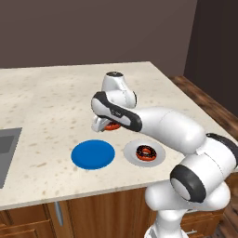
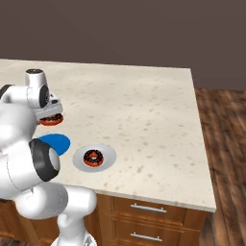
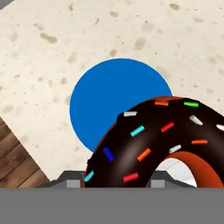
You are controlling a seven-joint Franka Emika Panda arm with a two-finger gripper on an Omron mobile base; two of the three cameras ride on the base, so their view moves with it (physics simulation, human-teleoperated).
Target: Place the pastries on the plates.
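Observation:
One chocolate-iced doughnut [image 1: 112,126] hangs in the air above the counter with my gripper [image 1: 105,124] shut on it; it also shows under the hand [image 2: 51,119]. In the hand view this doughnut [image 3: 151,140] looms large with coloured sprinkles, partly covering the bright blue plate [image 3: 105,96] below. That blue plate [image 1: 93,154] lies bare on the counter, just in front of and below the gripper. To its right the grey-white plate [image 1: 131,157] carries the second doughnut [image 1: 146,152] at its middle; in the right base view that plate [image 2: 108,153] and doughnut [image 2: 93,157] sit beside the blue plate [image 2: 57,141].
A sink [image 1: 6,149] is cut into the counter at the far left. The speckled counter [image 2: 144,110] stretches wide behind and to the right of the plates. Its front edge runs close below the plates, above wooden drawers [image 2: 149,209]. Wooden floor [image 2: 226,144] lies beyond the right end.

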